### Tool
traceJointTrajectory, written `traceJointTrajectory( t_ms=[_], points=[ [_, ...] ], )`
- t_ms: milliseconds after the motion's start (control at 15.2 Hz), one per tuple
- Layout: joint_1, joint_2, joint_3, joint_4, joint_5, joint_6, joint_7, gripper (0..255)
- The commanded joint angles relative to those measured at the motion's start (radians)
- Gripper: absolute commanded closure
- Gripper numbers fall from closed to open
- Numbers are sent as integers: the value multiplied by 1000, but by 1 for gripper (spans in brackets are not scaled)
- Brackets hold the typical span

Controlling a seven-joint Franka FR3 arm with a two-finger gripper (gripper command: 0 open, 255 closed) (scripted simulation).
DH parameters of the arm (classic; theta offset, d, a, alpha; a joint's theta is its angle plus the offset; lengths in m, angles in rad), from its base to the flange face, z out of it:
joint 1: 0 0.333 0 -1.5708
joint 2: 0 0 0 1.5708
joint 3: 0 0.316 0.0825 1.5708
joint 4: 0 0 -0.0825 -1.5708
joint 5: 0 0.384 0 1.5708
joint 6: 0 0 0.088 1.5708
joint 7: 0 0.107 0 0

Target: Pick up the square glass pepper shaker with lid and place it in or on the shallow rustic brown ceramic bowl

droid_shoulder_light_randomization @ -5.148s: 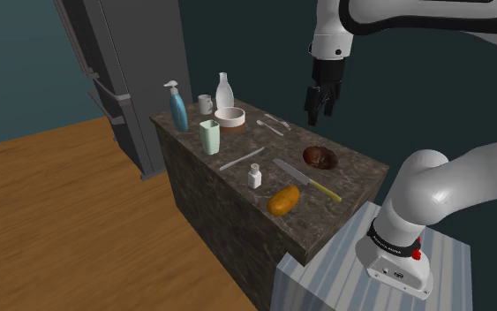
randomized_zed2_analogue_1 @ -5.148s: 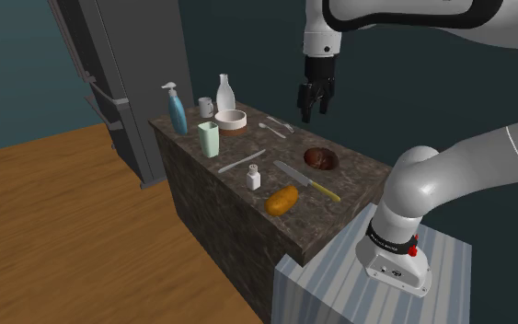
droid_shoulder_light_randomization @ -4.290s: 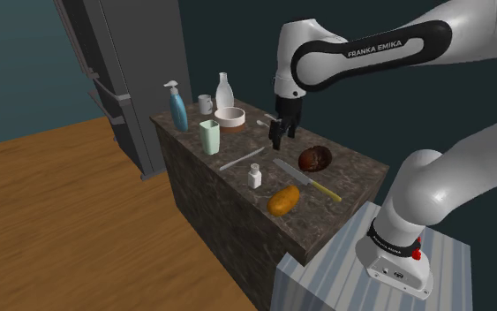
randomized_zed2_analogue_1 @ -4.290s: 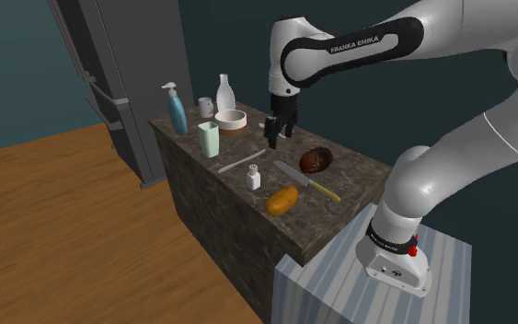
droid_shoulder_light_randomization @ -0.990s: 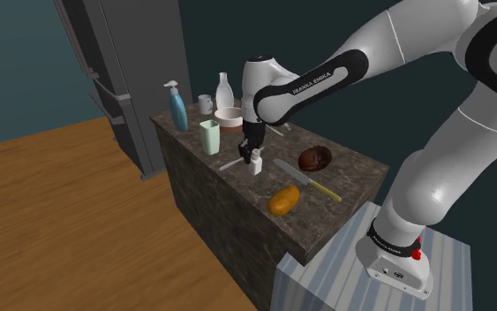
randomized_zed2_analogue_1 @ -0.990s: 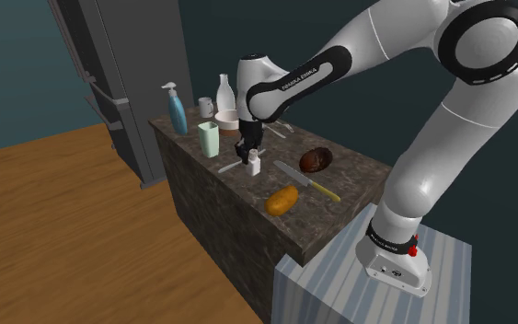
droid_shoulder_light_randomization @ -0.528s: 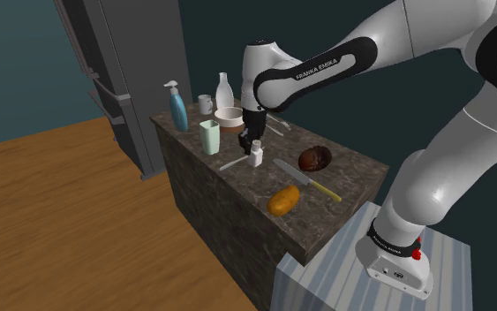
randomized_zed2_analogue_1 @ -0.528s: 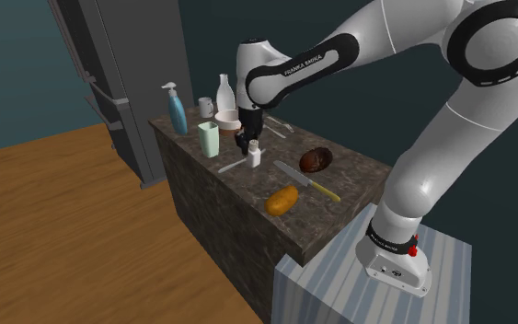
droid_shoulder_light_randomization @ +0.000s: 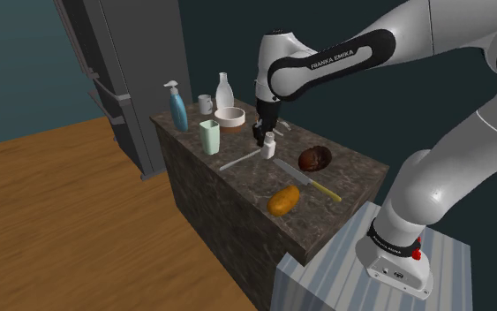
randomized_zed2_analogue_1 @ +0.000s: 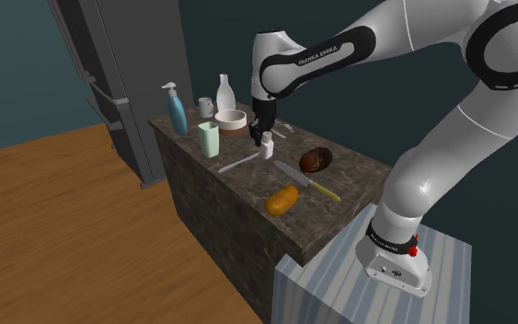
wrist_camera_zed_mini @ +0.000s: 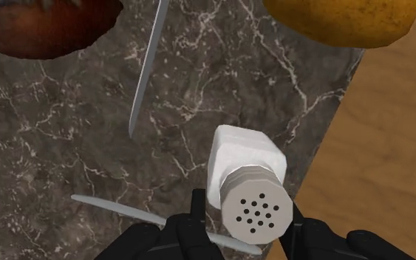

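The pepper shaker point(droid_shoulder_light_randomization: 269, 145) is a small pale square jar with a round, holed lid point(wrist_camera_zed_mini: 256, 210). My gripper point(droid_shoulder_light_randomization: 266, 137) is shut on it just below the lid, and it hangs a little above the dark marble counter point(droid_shoulder_light_randomization: 237, 181). In the second exterior view the shaker point(randomized_zed2_analogue_1: 267, 147) sits under the gripper point(randomized_zed2_analogue_1: 263, 140). In the wrist view my gripper point(wrist_camera_zed_mini: 249, 216) clasps the shaker point(wrist_camera_zed_mini: 243, 159) between both fingers. The shallow brown bowl point(droid_shoulder_light_randomization: 318, 158) point(randomized_zed2_analogue_1: 318, 158) point(wrist_camera_zed_mini: 43, 26) lies on the counter, a short way off to the shoulder view's right of the shaker.
A knife point(droid_shoulder_light_randomization: 304, 178) and an orange-brown loaf point(droid_shoulder_light_randomization: 282, 200) lie near the counter's front end. A thin grey utensil point(droid_shoulder_light_randomization: 240, 160) lies under the shaker. A green cup point(droid_shoulder_light_randomization: 209, 137), blue pump bottle point(droid_shoulder_light_randomization: 177, 108), white dish point(droid_shoulder_light_randomization: 229, 116) and white bottle point(droid_shoulder_light_randomization: 224, 91) stand behind.
My gripper, shut on the shaker, has raised it off the counter and carried it to the shoulder view's right, closer to the brown bowl.
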Motion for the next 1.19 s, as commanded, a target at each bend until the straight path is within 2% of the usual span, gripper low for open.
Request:
traceJointTrajectory(
  t_ms=[0,594,1122],
  points=[
    [-15,-58,-34,-51,-1,-7,-51,255],
    [-103,-221,-199,-168,-60,-49,-263,255],
    [-201,-291,-363,-189,-146,-90,-464,255]
  ],
)
